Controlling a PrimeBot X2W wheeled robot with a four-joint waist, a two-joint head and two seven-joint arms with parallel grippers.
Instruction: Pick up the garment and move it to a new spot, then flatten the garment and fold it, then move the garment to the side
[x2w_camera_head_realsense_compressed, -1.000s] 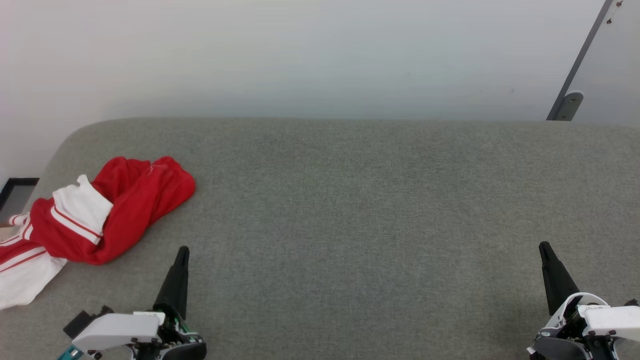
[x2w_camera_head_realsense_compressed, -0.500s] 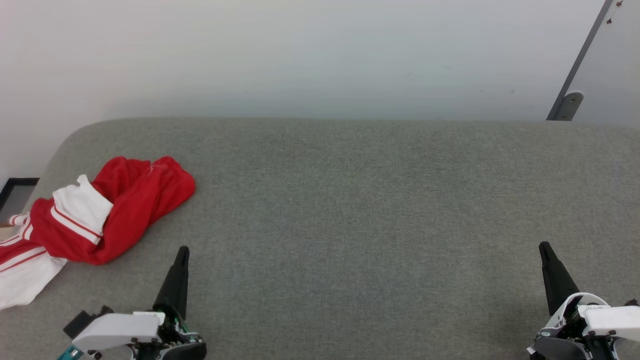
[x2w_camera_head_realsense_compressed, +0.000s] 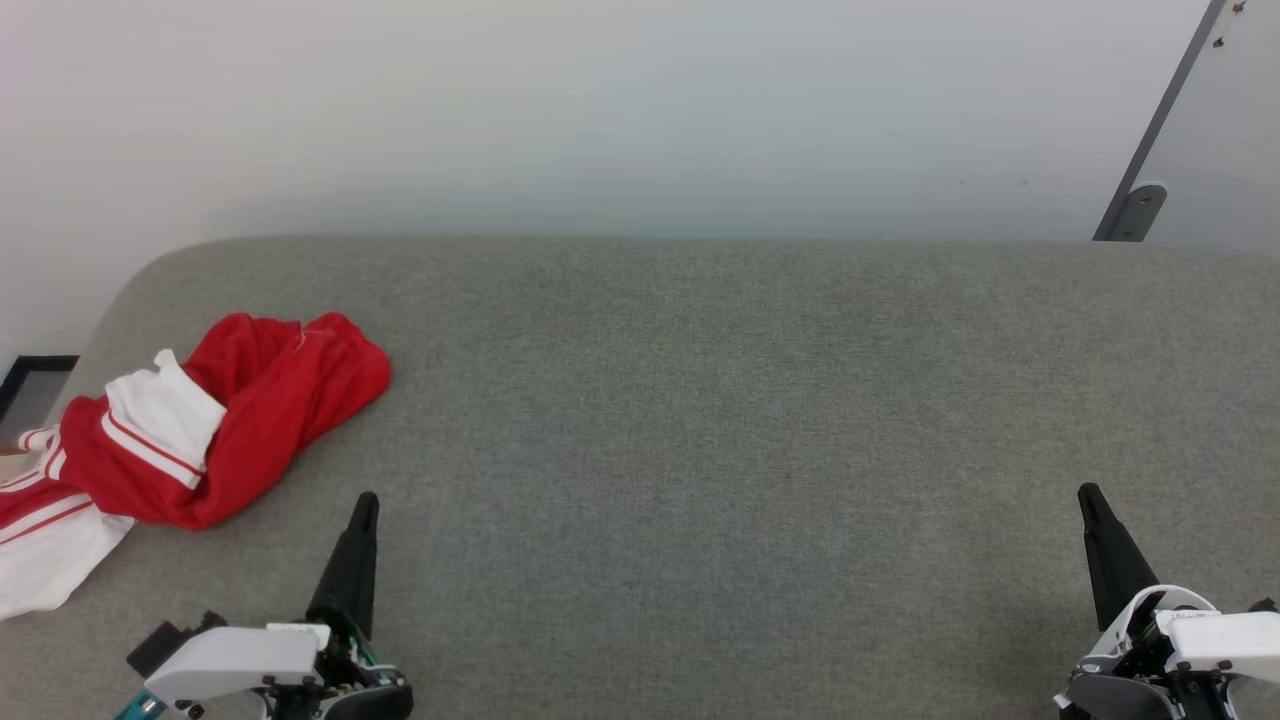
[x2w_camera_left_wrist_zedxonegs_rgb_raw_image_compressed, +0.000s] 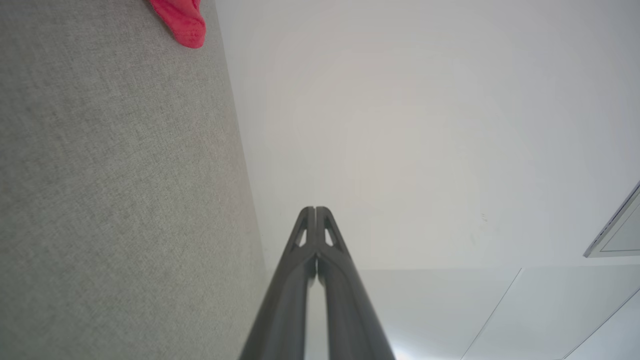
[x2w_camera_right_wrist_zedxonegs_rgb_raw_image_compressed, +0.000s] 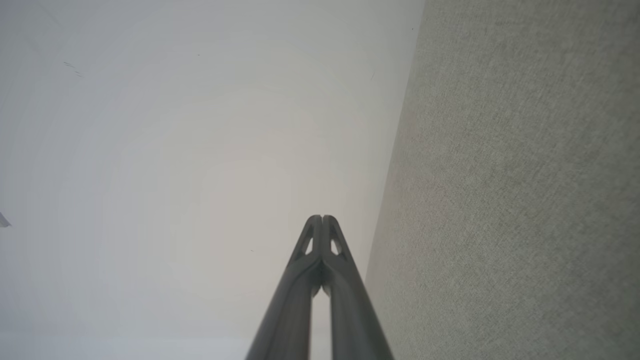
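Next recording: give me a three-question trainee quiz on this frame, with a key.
1. True or false: the left gripper holds the garment.
2. The garment lies: A) crumpled at the left end of the grey surface; B) folded at its middle; C) spread flat at its right end.
3. Fill in: the jaws of the right gripper are ____.
Key: 1 false; 2 A; 3 shut.

Cloth and weave
The garment (x2w_camera_head_realsense_compressed: 250, 420) is soft matt cloth; the bench (x2w_camera_head_realsense_compressed: 700, 450) wears coarse grey weave; the wall (x2w_camera_head_realsense_compressed: 600, 100) looks smooth, matt.
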